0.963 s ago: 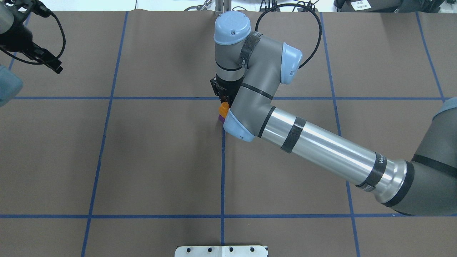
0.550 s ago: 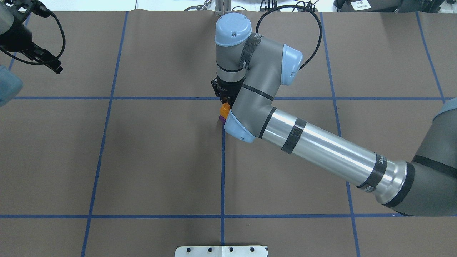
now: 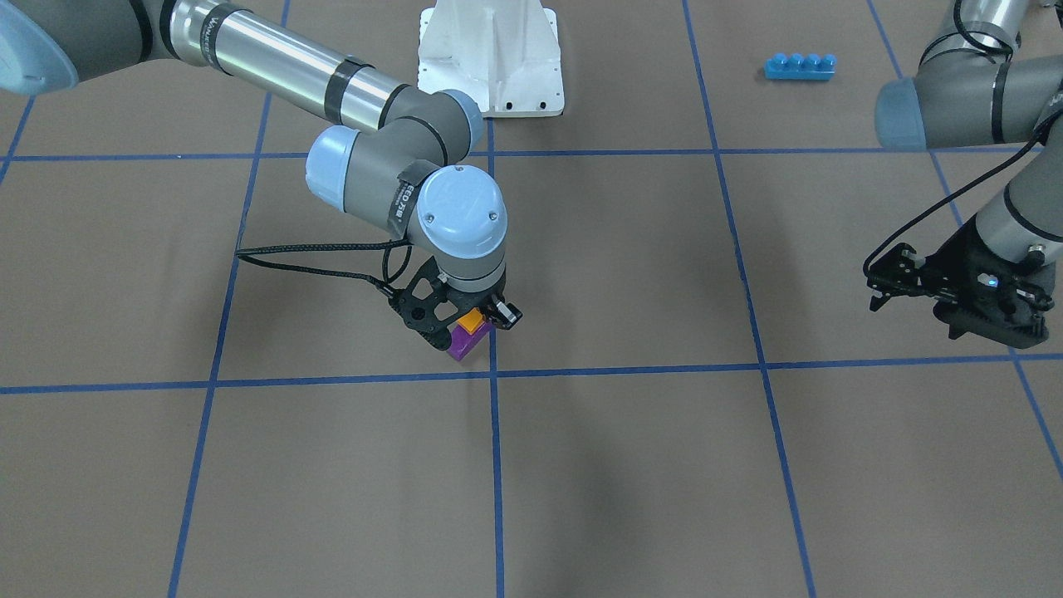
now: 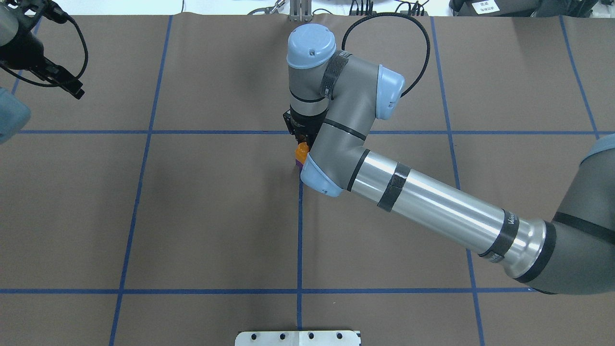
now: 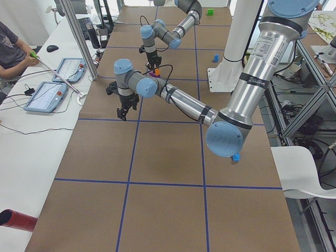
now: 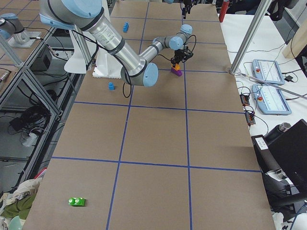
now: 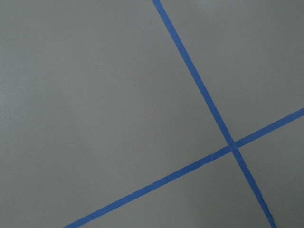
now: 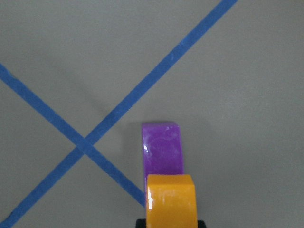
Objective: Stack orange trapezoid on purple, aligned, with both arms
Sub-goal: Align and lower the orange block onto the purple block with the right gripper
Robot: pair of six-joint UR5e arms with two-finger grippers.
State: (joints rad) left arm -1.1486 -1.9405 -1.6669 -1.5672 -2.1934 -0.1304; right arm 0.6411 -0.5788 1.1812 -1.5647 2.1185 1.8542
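Observation:
The orange trapezoid (image 3: 474,321) sits on top of the purple brick (image 3: 463,342) beside a blue tape crossing, mid-table. My right gripper (image 3: 470,322) stands straight over them, shut on the orange trapezoid. In the right wrist view the orange trapezoid (image 8: 171,199) is close at the bottom and the purple brick (image 8: 162,149) shows beyond it, in line. The overhead view shows the orange trapezoid (image 4: 301,153) and a sliver of the purple brick (image 4: 298,164) beside the wrist. My left gripper (image 3: 874,289) hangs open and empty, far off to the side.
A long blue four-stud brick (image 3: 799,66) lies near the robot's base. A small blue brick (image 6: 111,86) lies by the white base mount (image 3: 490,58). A green brick (image 6: 76,201) lies far off at the table's right end. The left wrist view shows only tape lines.
My right gripper has sunk slightly with the orange trapezoid, which now covers more of the purple brick. The left arm has not moved.

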